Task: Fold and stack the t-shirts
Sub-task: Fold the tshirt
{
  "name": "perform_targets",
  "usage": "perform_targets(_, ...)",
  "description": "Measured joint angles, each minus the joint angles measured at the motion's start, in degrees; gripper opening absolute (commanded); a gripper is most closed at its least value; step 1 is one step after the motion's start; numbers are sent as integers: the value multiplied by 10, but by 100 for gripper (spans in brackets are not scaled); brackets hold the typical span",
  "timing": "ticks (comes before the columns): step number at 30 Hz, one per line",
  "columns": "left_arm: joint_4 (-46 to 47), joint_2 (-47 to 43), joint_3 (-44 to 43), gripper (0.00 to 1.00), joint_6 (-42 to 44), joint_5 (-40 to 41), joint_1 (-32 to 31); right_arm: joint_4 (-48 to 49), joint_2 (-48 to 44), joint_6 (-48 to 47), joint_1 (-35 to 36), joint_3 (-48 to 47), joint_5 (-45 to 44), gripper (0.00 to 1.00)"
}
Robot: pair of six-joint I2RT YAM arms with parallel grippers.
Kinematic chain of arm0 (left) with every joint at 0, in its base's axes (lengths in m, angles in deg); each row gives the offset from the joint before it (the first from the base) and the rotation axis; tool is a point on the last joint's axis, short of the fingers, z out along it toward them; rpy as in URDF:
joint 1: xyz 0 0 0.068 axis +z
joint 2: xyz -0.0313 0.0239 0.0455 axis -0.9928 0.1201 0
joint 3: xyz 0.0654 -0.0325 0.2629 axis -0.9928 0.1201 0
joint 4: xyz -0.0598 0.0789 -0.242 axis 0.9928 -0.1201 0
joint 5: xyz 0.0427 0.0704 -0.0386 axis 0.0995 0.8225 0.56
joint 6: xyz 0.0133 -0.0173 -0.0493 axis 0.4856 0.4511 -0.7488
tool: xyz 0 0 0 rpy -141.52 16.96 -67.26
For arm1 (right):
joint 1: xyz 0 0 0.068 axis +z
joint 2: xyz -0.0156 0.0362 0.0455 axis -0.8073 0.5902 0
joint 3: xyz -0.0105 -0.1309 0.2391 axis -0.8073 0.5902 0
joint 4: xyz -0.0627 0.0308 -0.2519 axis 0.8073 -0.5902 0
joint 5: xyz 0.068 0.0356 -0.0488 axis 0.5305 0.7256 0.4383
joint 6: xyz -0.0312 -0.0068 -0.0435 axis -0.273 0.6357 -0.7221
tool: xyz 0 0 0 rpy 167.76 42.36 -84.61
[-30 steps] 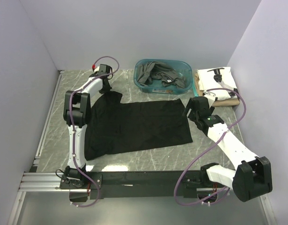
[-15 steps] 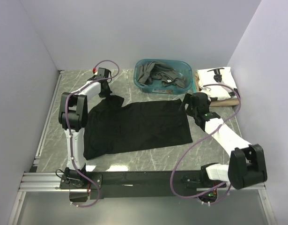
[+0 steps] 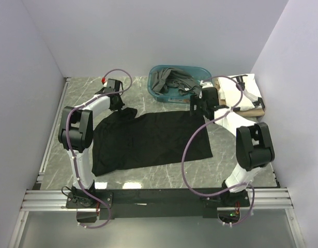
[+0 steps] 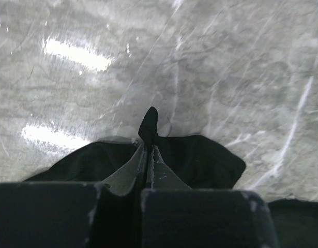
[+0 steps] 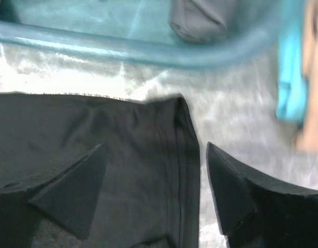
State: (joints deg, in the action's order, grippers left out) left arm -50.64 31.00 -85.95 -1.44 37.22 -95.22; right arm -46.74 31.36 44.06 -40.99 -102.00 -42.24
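Note:
A plain black t-shirt (image 3: 151,139) lies spread flat on the marble table. My left gripper (image 3: 119,105) is at its far left corner, shut on a pinch of the black cloth (image 4: 148,124). My right gripper (image 3: 199,107) is open over the shirt's far right corner (image 5: 174,111), one finger above the cloth and the other over bare table. Dark grey shirts (image 3: 171,81) lie crumpled in the teal tub (image 3: 204,95). A folded white shirt with black print (image 3: 241,89) lies at the far right on a tan one (image 3: 258,110).
The teal tub's near wall (image 5: 148,51) is just beyond my right gripper. Pale walls close the table on the left, back and right. A metal rail (image 3: 148,199) runs along the near edge.
My right arm has swung back and left to the shirt's far right corner by the tub. My left gripper has risen a little, holding the shirt's far left corner.

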Motion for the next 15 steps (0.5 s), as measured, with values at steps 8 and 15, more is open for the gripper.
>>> perform_targets(8,1,-2,8,1,-3,2,0,-36,102,-118,-2,-118,43,76)
perform_targets(15,1,-5,8,1,-3,13,0,-91,128,-171,-8,-130,59,72)
